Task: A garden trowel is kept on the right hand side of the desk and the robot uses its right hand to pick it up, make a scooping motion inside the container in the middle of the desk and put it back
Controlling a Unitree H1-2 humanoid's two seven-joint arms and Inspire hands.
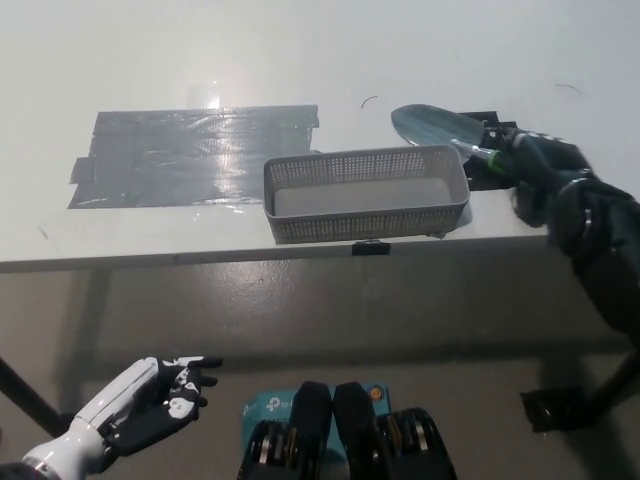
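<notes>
1. The right hand point(545, 175) lies over the handle; I can't tell whether it grips or just rests there.
2. The garden trowel point(432, 124) is on the worktop point(300, 60), blade poking out to the hand's left, long axis running left and away.
3. The container point(365, 190) lies left of the hand, just beside the blade.
4. The left hand point(150, 405) is open, low and far off.

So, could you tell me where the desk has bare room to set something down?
Bare: the far strip of the desk beyond the grey tape, and the near edge left of the container. Crowded at right: trowel and right hand. Left hand hovers in front of the desk.
</notes>
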